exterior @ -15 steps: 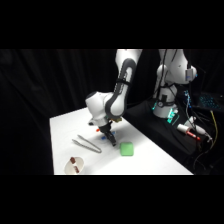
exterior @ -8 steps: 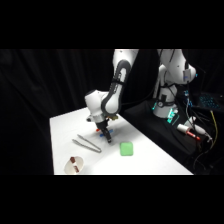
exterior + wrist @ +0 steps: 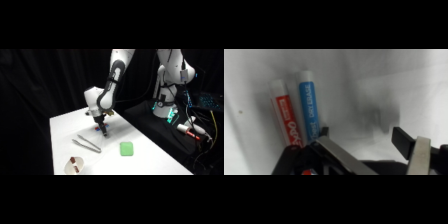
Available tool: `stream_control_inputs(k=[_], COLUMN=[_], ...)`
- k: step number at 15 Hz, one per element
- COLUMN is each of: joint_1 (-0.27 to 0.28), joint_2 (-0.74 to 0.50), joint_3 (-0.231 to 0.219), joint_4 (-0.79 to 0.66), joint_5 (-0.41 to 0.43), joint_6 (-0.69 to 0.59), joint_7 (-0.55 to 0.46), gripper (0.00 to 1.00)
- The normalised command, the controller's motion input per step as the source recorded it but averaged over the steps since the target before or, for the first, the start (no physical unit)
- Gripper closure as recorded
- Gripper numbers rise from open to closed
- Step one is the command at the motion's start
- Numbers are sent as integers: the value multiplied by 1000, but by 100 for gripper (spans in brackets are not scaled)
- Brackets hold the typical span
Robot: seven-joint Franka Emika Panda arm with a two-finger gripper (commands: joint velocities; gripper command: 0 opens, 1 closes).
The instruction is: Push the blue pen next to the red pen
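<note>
Pincer (image 3: 369,150) sits low over the white table (image 3: 150,160) with its two fingers apart, holding nothing; one finger (image 3: 336,155) touches the lower end of the blue pen (image 3: 309,107). That pen lies side by side with the red pen (image 3: 286,117), nearly touching. Judging by this, the push is about finished; the next move calls for lifting straight off without nudging either pen.

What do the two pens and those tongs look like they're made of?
The blue pen and the red pen look like smooth plastic, probably: whitish barrels with printed glossy labels, side by side in the wrist view. The tongs look like bare metal: grey and pale against the table, though too small in the side view to be sure.
</note>
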Motion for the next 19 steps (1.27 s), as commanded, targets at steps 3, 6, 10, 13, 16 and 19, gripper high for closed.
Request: stream_control_inputs(k=[3, 6, 10, 13, 16, 19], joint_1=[76, 161, 190, 173, 165, 137], joint_2=[-105, -266, -357, -372, -350, -273], joint_3=[-123, -140, -110, -88, -107, -95], joint_4=[44, 48, 35, 37, 36, 51], joint_5=[-273, -310, -230, -168, -204, -170], joint_6=[-161, -446, -450, -382, -340, -290], joint_7=[-7, 75, 140, 164, 197, 177], gripper=[0, 0, 0, 0, 0, 0])
